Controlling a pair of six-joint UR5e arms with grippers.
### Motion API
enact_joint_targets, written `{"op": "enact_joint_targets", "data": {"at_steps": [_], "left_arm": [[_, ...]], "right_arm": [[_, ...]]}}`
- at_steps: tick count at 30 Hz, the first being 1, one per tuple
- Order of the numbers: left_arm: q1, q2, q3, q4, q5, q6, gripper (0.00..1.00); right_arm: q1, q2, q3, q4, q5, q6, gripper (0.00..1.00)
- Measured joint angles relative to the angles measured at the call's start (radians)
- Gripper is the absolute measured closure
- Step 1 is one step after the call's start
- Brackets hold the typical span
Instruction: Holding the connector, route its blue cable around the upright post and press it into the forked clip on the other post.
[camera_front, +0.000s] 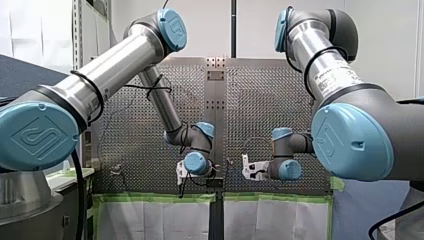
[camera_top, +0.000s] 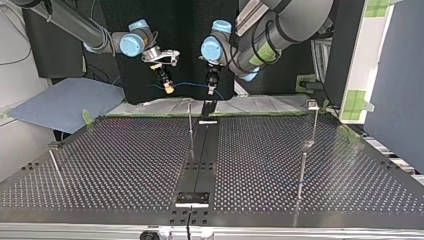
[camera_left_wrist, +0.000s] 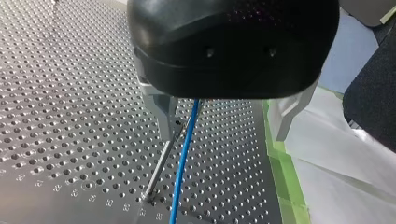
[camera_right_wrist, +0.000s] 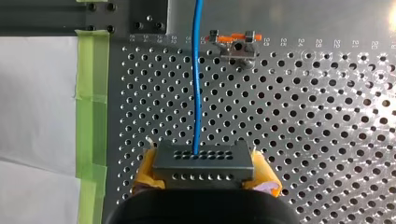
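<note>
My right gripper (camera_right_wrist: 204, 171) has its yellow pads shut on a grey connector (camera_right_wrist: 203, 161) with rows of small holes. The blue cable (camera_right_wrist: 197, 74) runs straight ahead from the connector, close beside a clip with orange parts (camera_right_wrist: 236, 43) seen from above. In the top view the cable (camera_top: 187, 84) hangs between my right gripper (camera_top: 168, 88) and my left gripper (camera_top: 212, 89), above the table's far edge. My left gripper (camera_left_wrist: 225, 137) is open, its metal fingers wide apart. The cable (camera_left_wrist: 183, 158) passes between them, near one finger (camera_left_wrist: 163, 114), beside a thin upright post (camera_left_wrist: 159, 170).
Several thin posts stand on the perforated table (camera_top: 125, 160): one near the middle (camera_top: 190, 127), two at the top view's right (camera_top: 313, 122) (camera_top: 301, 175), one at its left (camera_top: 56, 167). A black strip with a bracket (camera_top: 192, 198) runs down the centre. Green tape (camera_right_wrist: 91, 93) and white sheeting border the plate.
</note>
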Motion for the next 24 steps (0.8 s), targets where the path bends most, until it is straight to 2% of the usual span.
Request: {"op": "enact_joint_targets", "data": {"at_steps": [8, 20, 24], "left_arm": [[0.002, 0.0, 0.001, 0.009, 0.004, 0.001, 0.0], [0.003, 0.0, 0.0, 0.029, -0.015, 0.043, 0.0], [0.004, 0.0, 0.0, 0.042, -0.013, 0.052, 0.0]], "right_arm": [[0.0, 0.0, 0.0, -0.002, -0.021, -0.001, 1.0], [0.001, 0.0, 0.0, -0.001, -0.025, -0.003, 1.0], [0.002, 0.0, 0.0, -0.002, -0.035, -0.004, 1.0]]}}
